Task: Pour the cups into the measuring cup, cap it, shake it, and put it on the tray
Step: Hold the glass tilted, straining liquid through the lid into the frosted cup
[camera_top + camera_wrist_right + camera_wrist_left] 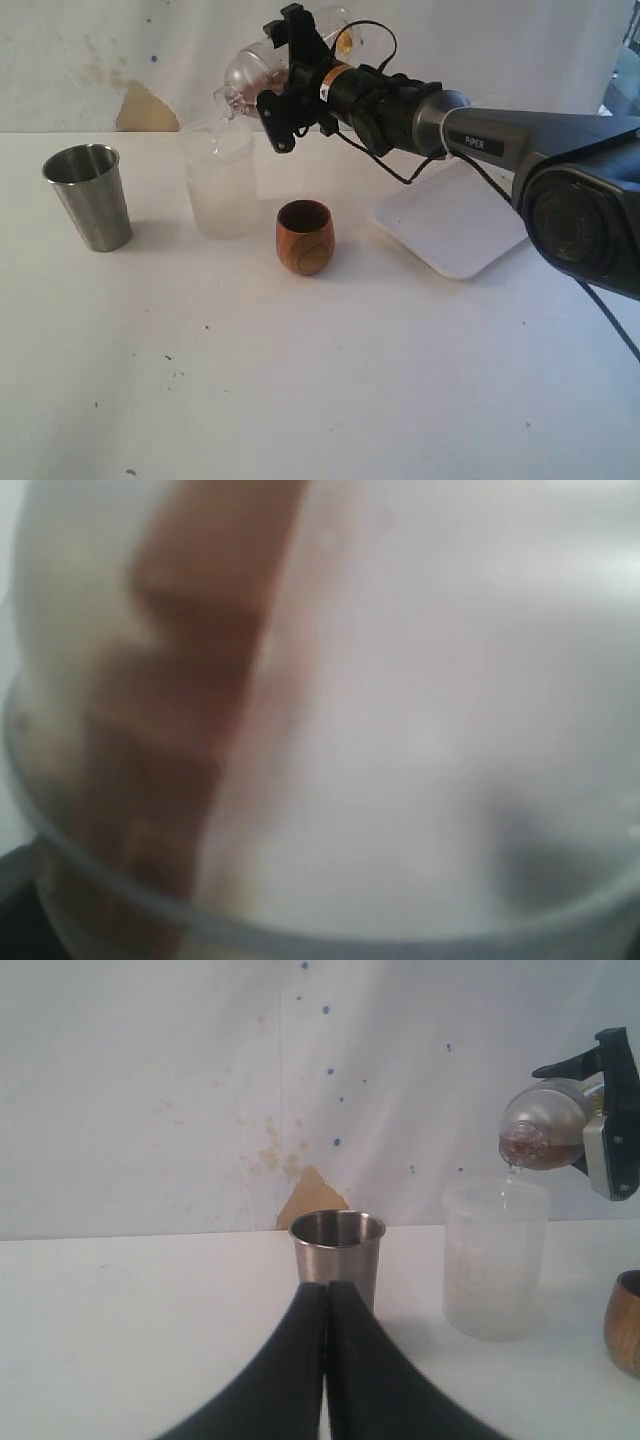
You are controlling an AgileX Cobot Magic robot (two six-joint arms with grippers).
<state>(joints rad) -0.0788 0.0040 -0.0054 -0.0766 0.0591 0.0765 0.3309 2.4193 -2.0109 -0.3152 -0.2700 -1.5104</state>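
White table (300, 400), right jaws raised, gripping tilted clear tumbler (247, 66) over frosted cup (220, 190), left jaws closed, empty.

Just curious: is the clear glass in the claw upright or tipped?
Tipped: the clear glass lies sideways in the right claw, trickling into the frosted cup.

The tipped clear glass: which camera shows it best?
The left wrist view: the clear glass shows its brownish liquid trickling into the frosted cup. The exterior view has the right pincer hiding part of it; the right wrist view is a close blur.
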